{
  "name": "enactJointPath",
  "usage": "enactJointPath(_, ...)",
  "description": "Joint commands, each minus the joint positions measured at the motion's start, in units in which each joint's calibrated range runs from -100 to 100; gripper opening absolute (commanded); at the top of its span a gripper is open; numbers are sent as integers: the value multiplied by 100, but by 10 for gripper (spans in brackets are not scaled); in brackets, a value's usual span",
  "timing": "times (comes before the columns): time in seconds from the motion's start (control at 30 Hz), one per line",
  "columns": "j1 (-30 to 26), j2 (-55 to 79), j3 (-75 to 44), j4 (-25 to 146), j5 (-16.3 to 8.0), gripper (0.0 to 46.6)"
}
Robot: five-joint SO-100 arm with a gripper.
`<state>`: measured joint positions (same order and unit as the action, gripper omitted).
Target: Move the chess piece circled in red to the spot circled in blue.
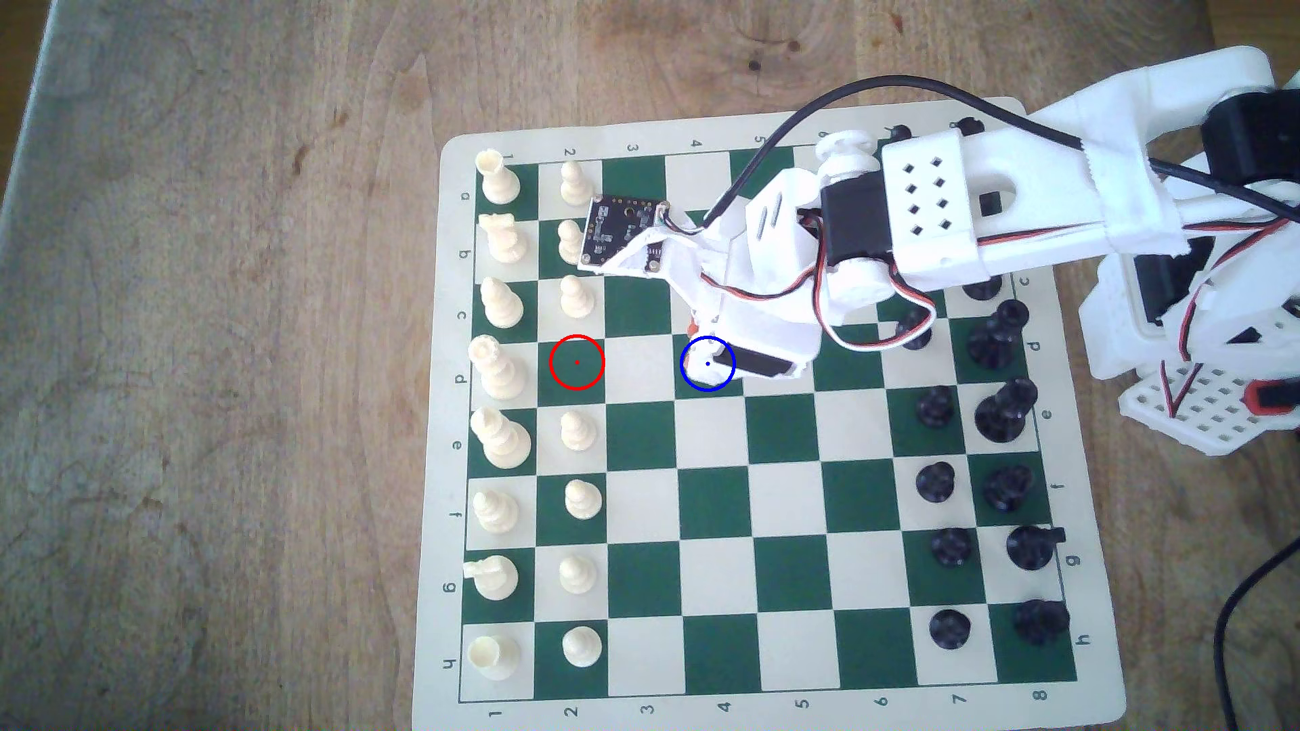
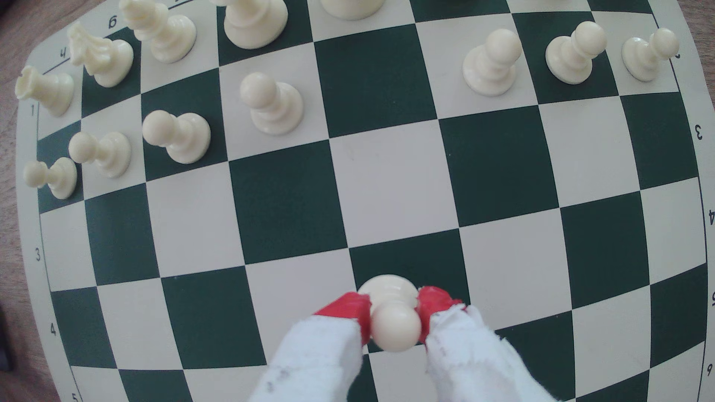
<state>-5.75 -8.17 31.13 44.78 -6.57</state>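
Clamping hand on cream pawn | resting pawn's base on blue-ringed green square | sitting mid-board, well apart from desk edges

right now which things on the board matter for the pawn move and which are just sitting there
In the job:
- cream pawn, held between the red-tipped fingers
- gripper
- blue-ringed green square
- red-ringed green square, now bare

Just there:
- other cream pawns
- cream back-row pieces
- black pieces
- black cable
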Motion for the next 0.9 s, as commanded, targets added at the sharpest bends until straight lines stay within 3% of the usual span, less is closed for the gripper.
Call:
enactJointPath(0.0,8,61,-103,-129,34,40)
enactJointPath(0.37,118,766,-475,-227,24,41)
enactJointPath(0.87,180,774,-756,-227,44,41)
